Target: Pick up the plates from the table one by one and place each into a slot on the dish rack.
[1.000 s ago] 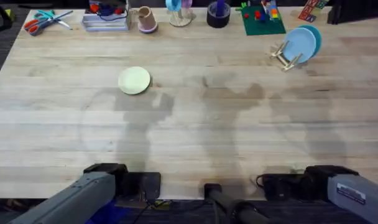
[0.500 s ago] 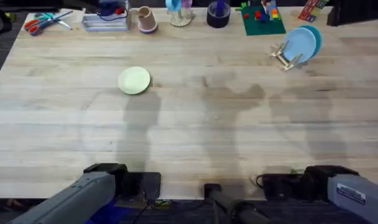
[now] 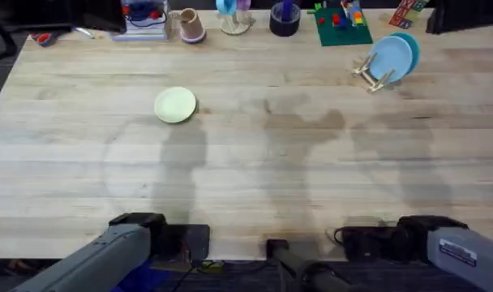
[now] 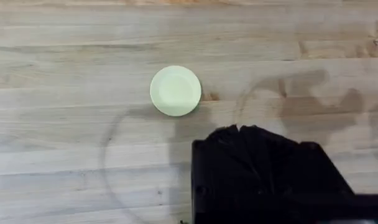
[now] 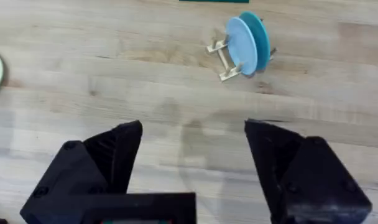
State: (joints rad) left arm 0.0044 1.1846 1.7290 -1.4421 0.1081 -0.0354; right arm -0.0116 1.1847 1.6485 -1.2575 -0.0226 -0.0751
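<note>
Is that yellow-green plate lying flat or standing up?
Flat. The yellow-green plate shows its full round face on the table, apart from the dish rack.

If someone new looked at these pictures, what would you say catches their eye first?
Probably the pale yellow-green plate, lying flat and alone on the bare left-middle of the wooden table. Next, the light blue plates standing on edge in the small wooden dish rack near the far right. In the right wrist view, the right pincer is open above the table, well short of the rack.
</note>
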